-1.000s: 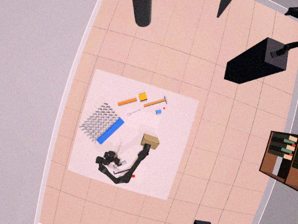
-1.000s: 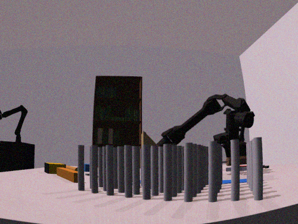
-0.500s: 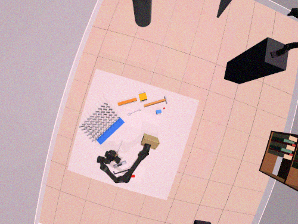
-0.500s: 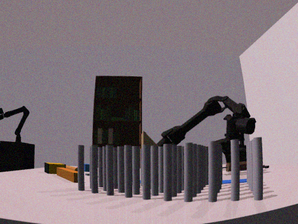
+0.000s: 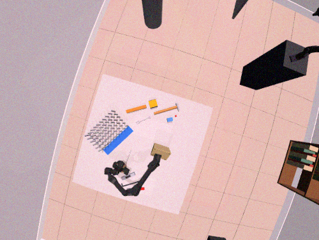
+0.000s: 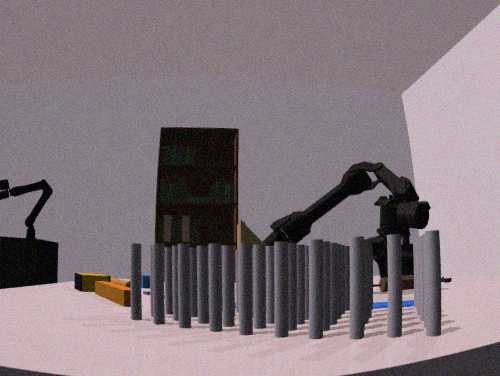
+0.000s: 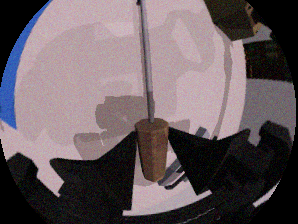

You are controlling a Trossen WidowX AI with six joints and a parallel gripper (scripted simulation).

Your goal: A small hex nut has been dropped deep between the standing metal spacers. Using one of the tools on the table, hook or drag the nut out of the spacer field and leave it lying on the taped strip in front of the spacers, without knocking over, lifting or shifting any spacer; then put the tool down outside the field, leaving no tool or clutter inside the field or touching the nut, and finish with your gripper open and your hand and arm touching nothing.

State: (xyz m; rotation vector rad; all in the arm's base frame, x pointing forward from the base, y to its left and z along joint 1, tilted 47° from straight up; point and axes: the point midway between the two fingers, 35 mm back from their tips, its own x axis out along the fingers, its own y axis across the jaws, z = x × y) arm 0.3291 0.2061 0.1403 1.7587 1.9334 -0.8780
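End effector point(image 5: 122, 171) point(image 7: 150, 132) partly open, clamped on wooden handle point(image 7: 152, 152), leaving thin rod point(image 7: 147, 65) free, likely for reaching between spacers point(image 5: 106, 131) point(image 6: 281, 290). Nut not visible; blue strip point(image 5: 118, 140) point(image 6: 392, 304) point(image 7: 7, 95) fronts spacers.

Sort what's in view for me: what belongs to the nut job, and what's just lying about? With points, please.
Job:
- wooden-handled tool point(image 7: 152, 150), held in the gripper point(image 5: 123, 170) point(image 7: 150, 132)
- standing spacers point(image 6: 316, 290)
- blue strip point(image 5: 118, 140) point(image 7: 7, 95)

Lying about:
- hammer point(image 5: 164, 110)
- orange bar point(image 5: 136, 109)
- yellow block point(image 5: 153, 103)

Arm point(image 5: 130, 191) point(image 6: 330, 200) arched: elbow up, forearm folded back down to a low wrist. Gripper point(image 5: 125, 169) point(image 6: 384, 284) point(image 7: 150, 132) clamped on a brown handle, fingers partly apart.
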